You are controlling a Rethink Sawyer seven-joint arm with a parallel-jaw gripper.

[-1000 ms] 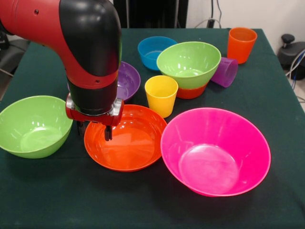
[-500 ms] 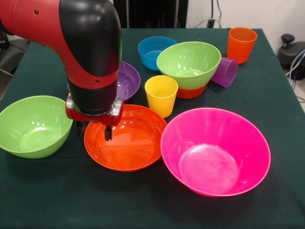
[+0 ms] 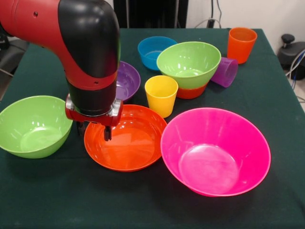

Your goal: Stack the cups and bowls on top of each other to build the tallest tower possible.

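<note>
No text, label, brand, number or sign can be read anywhere: not on the arm, the bowls, the cups or the table.

A dark green cloth (image 3: 267,90) covers the table. Behind it stands a pale wall (image 3: 257,12) with cables (image 3: 212,14) hanging down. A black chair (image 3: 290,52) sits at the right edge.

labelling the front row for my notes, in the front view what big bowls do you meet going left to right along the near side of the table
green bowl → large orange bowl → huge pink bowl
</note>
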